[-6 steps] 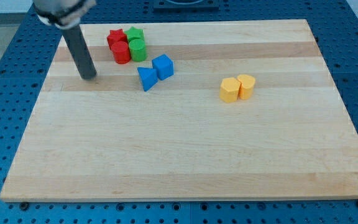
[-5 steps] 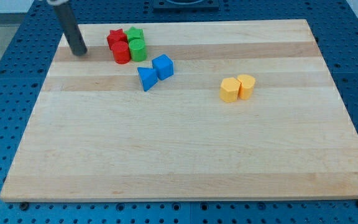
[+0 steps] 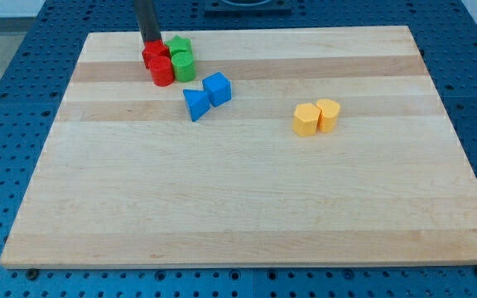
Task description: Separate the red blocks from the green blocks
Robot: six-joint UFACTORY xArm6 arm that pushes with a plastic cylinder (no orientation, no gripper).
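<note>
Two red blocks and two green blocks sit packed together near the view's top left of the board. The red star (image 3: 153, 54) is at the top left of the cluster, the red cylinder (image 3: 161, 71) below it. The green star (image 3: 180, 45) is at the top right, the green cylinder (image 3: 184, 66) below it. The reds touch the greens. My tip (image 3: 151, 41) stands at the board's top edge, right behind the red star and just left of the green star.
A blue triangle (image 3: 195, 104) and a blue cube (image 3: 217, 88) lie just below and right of the cluster. Two yellow blocks (image 3: 316, 117) sit together right of centre. The wooden board (image 3: 247, 207) rests on a blue perforated table.
My tip moved from the board's left part up and then right along the top edge, ending behind the red star. No block has visibly moved.
</note>
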